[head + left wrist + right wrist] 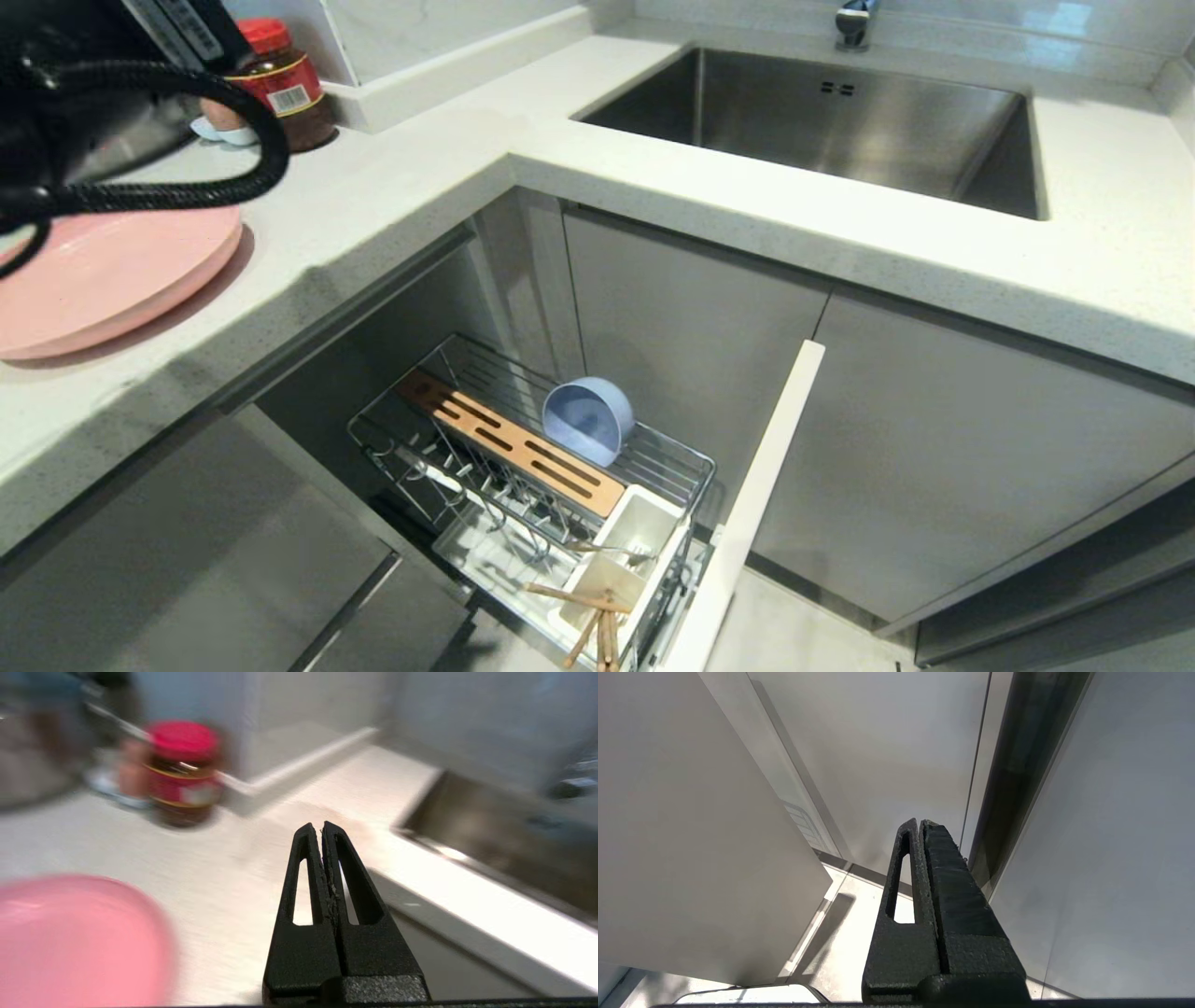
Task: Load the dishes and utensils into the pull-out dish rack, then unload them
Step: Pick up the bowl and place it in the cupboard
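White speckled countertop [392, 196] runs in an L above grey cabinet fronts [934, 448]. Steel sink [840, 121] sunk into the far run, tap base [854, 23] behind it. Pull-out dish rack [653, 467] drawn out from the cabinet corner below the counter, narrow white front panel [756, 504] edge-on at its outer end. Pink plate [103, 280] lying flat on the countertop at the robot's left, partly under the left arm's black body and cable [140, 140]. Slotted wooden board [509, 443] resting lengthwise along the rack's upper tier. Pale-blue bowl [586, 418] tipped on its side in the rack's wire channel just beside the board, opening turned toward the board. White utensil cups [621, 560] at the rack's outer end: wooden chopsticks [588, 621] leaning in the nearer cup, slim metal utensil [611, 551] lying across the farther one. Red-lidded jar [285, 84] standing at the back of the counter near the wall, beyond the plate. Left gripper [322, 828] above the countertop between plate and sink, fingers pressed together, nothing between them. Right gripper [920, 823] low beside the cabinet fronts, fingers likewise pressed together, empty.
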Robot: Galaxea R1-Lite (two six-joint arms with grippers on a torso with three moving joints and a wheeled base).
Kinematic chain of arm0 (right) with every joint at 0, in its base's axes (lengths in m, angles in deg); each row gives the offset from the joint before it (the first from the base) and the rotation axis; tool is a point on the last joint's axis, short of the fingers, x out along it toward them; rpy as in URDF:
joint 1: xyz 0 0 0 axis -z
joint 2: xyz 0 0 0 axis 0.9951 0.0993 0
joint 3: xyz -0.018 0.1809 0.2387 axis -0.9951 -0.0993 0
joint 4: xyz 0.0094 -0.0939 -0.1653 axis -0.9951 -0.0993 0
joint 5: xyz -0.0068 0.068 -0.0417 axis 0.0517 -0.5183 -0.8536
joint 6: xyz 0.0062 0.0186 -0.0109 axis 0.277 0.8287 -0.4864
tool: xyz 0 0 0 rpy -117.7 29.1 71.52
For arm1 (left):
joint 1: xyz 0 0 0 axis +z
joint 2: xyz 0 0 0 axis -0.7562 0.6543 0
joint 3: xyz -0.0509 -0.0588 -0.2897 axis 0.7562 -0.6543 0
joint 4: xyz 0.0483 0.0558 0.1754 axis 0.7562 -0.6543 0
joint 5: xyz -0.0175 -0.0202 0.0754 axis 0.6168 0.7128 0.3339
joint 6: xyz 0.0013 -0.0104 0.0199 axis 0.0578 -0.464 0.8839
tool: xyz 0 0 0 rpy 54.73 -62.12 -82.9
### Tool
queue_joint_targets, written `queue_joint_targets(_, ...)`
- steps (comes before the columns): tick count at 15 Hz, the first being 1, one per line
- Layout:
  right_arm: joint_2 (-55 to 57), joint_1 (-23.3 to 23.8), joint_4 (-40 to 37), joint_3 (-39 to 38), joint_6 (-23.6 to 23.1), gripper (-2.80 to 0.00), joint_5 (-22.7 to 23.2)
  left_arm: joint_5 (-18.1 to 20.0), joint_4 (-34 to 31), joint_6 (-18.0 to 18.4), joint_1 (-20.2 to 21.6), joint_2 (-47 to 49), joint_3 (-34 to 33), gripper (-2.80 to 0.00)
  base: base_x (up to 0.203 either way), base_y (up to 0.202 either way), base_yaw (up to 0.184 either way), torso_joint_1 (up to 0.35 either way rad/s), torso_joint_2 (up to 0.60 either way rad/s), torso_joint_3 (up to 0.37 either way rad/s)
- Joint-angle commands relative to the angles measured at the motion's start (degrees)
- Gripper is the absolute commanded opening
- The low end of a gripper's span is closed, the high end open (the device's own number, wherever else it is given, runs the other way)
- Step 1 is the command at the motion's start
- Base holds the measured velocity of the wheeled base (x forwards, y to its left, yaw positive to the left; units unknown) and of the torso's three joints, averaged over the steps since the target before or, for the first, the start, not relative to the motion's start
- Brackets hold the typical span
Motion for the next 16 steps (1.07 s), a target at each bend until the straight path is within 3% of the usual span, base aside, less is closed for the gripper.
queue_joint_targets(1, -0.13, 0.02, 0.02, 0.0, 0.03, -2.8, -0.02, 0.63, -8.4, 0.14, 7.92, -0.96, 5.29, -2.8, 0.0, 0.0, 0.0, 0.0, 0.0, 0.0)
queue_joint_targets(3, -0.13, 0.02, 0.02, 0.0, 0.03, -2.8, -0.02, 2.59, -18.53, -2.61, 14.11, -0.62, 10.79, -2.8, 0.0, 0.0, 0.0, 0.0, 0.0, 0.0)
queue_joint_targets(5, -0.13, 0.02, 0.02, 0.0, 0.03, -2.8, -0.02, 3.61, -28.53, -7.65, 17.32, 0.74, 17.2, -2.8, 0.0, 0.0, 0.0, 0.0, 0.0, 0.0)
queue_joint_targets(7, -0.13, 0.02, 0.02, 0.0, 0.03, -2.8, -0.02, 3.7, -38.07, -11.67, 18.06, 3.38, 21.17, -2.8, 0.0, 0.0, 0.0, 0.0, 0.0, 0.0)
queue_joint_targets(9, -0.13, 0.02, 0.02, 0.0, 0.03, -2.8, -0.02, 2.64, -43.56, -14.34, 18.17, 6.43, 24.24, -2.8, 0.0, 0.0, 0.0, 0.0, 0.0, 0.0)
queue_joint_targets(14, -0.13, 0.02, 0.02, 0.0, 0.03, -2.8, -0.02, -3.69, -61.05, -20.13, 18.18, 12.45, 31.47, -2.8, 0.0, 0.0, 0.0, 0.0, 0.0, 0.0)
queue_joint_targets(15, -0.13, 0.02, 0.02, 0.0, 0.03, -2.8, -0.02, -4.07, -61.43, -20.86, 18.18, 13.16, 32.19, 0.0, 0.0, 0.0, 0.0, 0.0, 0.0, 0.0)
queue_joint_targets(16, -0.13, 0.02, 0.02, 0.0, 0.03, -2.8, -0.02, -4.25, -61.52, -21.69, 18.18, 13.67, 32.75, 0.0, 0.0, 0.0, 0.0, 0.0, 0.0, 0.0)
